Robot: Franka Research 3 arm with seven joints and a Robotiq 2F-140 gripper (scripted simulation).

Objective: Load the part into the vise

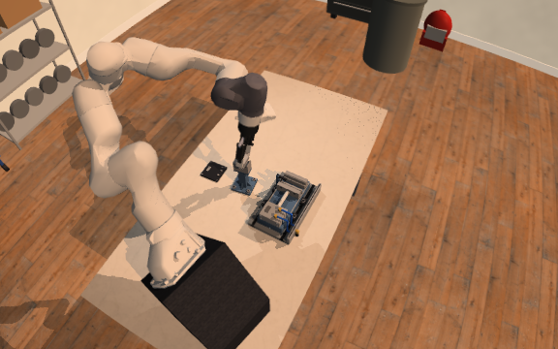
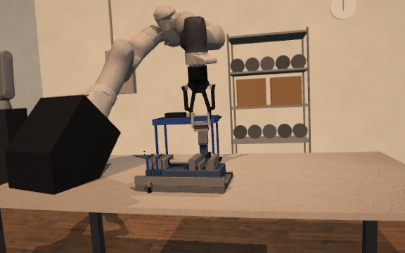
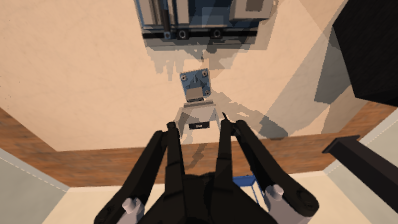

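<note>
The gripper (image 1: 242, 162) (image 2: 200, 119) (image 3: 199, 124) points down and is shut on the part (image 2: 200, 124), a small grey block. The part is right at the top of the grey V-block (image 2: 202, 137) (image 3: 194, 93), which stands on a blue base plate (image 1: 238, 186) (image 3: 205, 84). Whether the part touches the V-block is hard to tell, and its slot cannot be made out. The vise stands beside the V-block; its fixed jaw (image 2: 213, 161) and rod-side jaw (image 2: 195, 161) are apart, with no block between them. The black infeed plate (image 1: 213, 172) carries no part.
The vise's air cylinder (image 1: 270, 213) (image 2: 160, 162) with blue hoses is on the robot's side of the vise. A grey rail (image 1: 309, 206) runs along the vise's outer side. The robot's black pedestal (image 1: 221, 291) (image 2: 65, 147) (image 3: 372, 55) stands at the near table end.
</note>
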